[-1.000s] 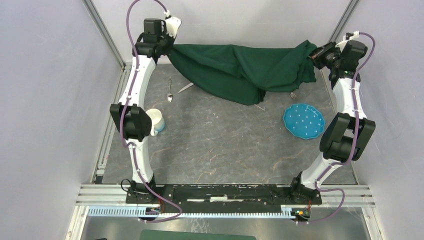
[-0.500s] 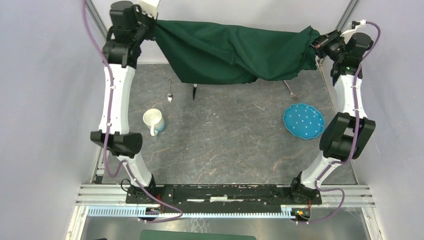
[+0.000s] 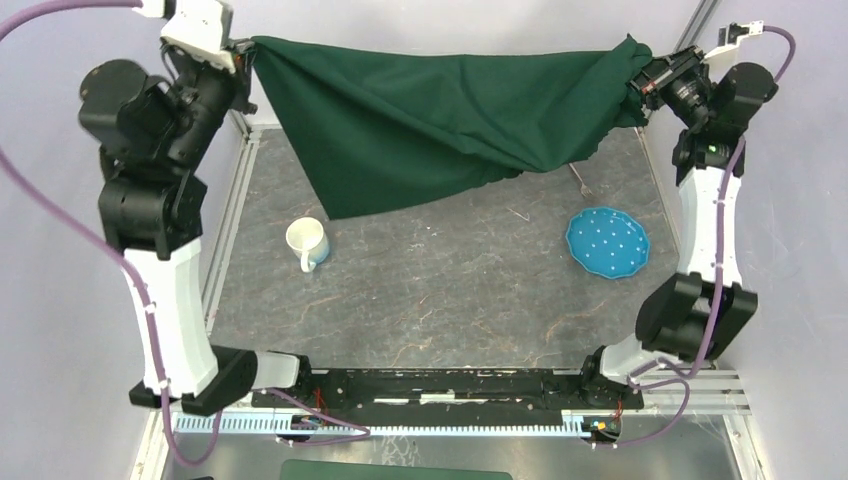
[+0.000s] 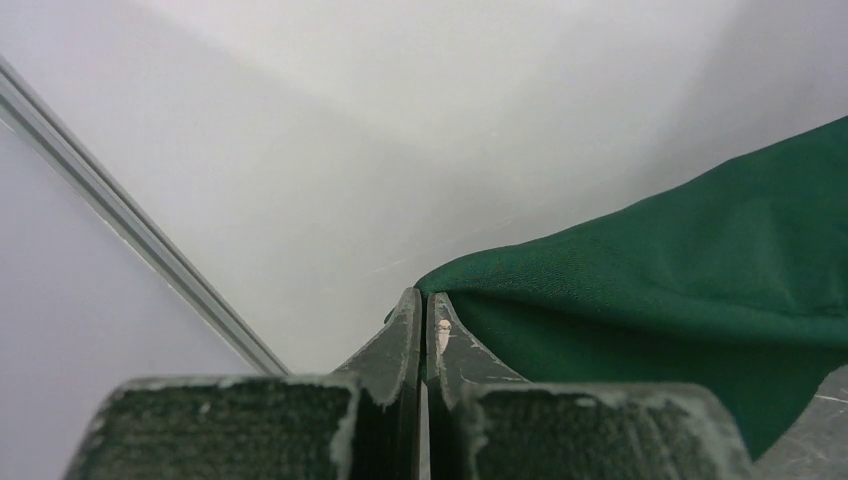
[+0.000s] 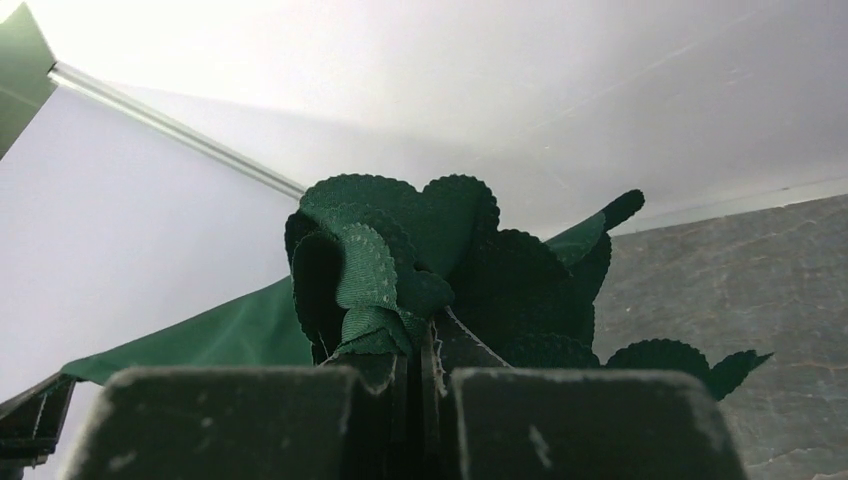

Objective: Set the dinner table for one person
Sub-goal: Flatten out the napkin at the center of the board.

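Grey table (image 3: 450, 290) spans cell floor btw both arms. On it: mug (image 3: 306, 243) at left, blue plate (image 3: 606, 242) at right, fork (image 3: 579, 181) just behind plate. Green cloth (image 3: 430, 110) hangs stretched above far side. L gripper (image 4: 425, 305) pinched tight on one corner, R gripper (image 5: 425, 335) clamped on bunched scalloped edge.

A cloth (image 3: 430, 110) hangs across the far side above the dinner table (image 3: 450, 300), pinched at its ends by the left gripper (image 4: 426, 310) and right gripper (image 5: 428, 345); a mug (image 3: 307, 243) stands left; a plate (image 3: 606, 242) lies right, a fork (image 3: 579, 181) behind it
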`<state>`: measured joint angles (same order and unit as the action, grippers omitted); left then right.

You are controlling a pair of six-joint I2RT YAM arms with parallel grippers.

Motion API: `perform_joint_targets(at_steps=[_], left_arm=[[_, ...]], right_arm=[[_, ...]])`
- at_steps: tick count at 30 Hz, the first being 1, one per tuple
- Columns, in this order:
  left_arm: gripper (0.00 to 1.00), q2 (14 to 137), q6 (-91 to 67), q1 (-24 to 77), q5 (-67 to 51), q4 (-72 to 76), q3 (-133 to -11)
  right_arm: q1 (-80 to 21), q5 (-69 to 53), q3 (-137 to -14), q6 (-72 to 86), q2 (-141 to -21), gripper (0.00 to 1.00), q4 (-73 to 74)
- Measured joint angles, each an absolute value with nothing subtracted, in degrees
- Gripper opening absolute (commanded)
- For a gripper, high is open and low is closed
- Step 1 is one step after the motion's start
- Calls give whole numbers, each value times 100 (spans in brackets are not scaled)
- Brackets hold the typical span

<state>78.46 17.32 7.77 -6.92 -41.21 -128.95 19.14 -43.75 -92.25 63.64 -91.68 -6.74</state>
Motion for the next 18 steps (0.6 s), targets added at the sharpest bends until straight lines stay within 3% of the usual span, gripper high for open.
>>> perform_joint_targets(at_steps=[9, 18], left_arm=[[2, 6938, 1321, 773, -1017, -4106, -12186], [2, 6672, 1240, 773, -1090, -4456, -11646]], right_arm=[[1911, -4399, -8451, 6034, -7835, 0, -412], [1911, -4069, -6726, 5170, -6827, 0, 937]])
